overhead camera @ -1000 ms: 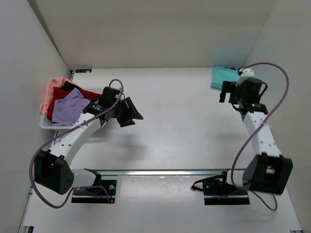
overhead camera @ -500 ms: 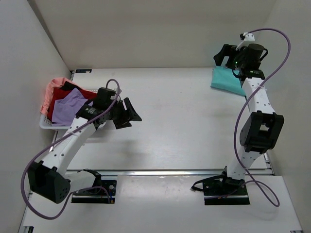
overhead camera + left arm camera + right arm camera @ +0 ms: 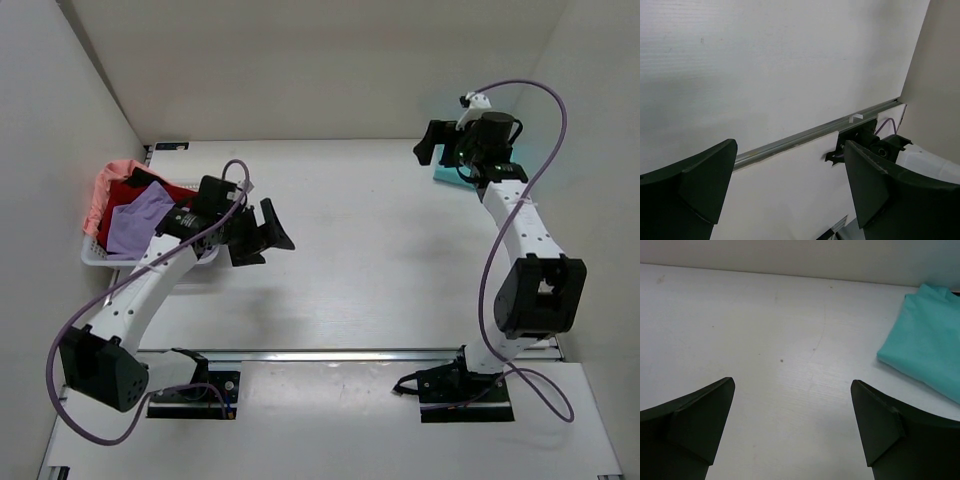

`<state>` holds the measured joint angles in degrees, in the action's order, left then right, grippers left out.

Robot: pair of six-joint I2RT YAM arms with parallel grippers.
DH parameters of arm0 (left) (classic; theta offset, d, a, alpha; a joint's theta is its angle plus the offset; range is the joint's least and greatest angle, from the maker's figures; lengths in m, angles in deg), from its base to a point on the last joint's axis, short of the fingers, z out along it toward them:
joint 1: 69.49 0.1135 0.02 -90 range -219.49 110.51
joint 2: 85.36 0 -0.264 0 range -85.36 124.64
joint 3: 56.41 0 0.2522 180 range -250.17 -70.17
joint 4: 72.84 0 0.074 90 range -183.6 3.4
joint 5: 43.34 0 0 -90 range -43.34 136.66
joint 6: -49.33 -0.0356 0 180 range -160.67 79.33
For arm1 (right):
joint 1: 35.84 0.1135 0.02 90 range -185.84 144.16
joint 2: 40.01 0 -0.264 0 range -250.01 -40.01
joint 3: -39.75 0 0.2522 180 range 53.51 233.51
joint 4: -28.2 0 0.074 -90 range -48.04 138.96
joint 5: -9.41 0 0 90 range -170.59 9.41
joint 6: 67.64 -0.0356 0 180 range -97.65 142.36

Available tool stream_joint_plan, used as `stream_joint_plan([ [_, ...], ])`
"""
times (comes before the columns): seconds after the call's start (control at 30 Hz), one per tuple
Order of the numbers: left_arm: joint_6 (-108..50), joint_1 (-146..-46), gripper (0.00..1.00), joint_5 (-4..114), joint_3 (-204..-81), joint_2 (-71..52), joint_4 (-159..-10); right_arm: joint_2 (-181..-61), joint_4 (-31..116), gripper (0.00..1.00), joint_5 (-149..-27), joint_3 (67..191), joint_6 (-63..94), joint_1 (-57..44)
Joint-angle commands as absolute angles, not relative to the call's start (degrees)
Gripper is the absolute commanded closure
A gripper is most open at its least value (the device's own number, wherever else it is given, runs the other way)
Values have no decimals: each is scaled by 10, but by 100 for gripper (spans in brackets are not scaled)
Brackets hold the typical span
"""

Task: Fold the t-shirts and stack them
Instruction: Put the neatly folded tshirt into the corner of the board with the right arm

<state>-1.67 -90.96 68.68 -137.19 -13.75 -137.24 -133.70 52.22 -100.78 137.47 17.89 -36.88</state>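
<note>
A folded teal t-shirt [image 3: 927, 337] lies at the table's back right; in the top view only a sliver of it [image 3: 441, 174] shows behind my right arm. My right gripper [image 3: 431, 150] is open and empty, hovering just left of the teal shirt, with bare table between its fingers in the right wrist view [image 3: 792, 382]. The lavender t-shirt [image 3: 138, 224], dark red t-shirt [image 3: 132, 194] and salmon pink t-shirt [image 3: 108, 180] are heaped in the basket at the left. My left gripper [image 3: 264, 236] is open and empty, right of the basket, above the table [image 3: 790, 145].
The white mesh basket [image 3: 96, 257] stands at the left edge by the side wall. A metal rail [image 3: 350, 353] runs across the near table by the arm bases. White walls close in the back, left and right.
My right arm has swung from the right side up to the back and then left, its gripper now past the teal shirt. My left gripper has shifted only slightly.
</note>
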Motion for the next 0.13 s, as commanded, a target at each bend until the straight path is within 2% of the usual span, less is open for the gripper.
stream_joint_plan([
  [0.0,-19,-901,1,707,-1389,-166,-1350,-1272,504,0,-984,1330,187,-381],
  [0.1,-49,-918,1,675,-1433,-147,-1383,-1234,500,1,-979,1285,183,-389],
])
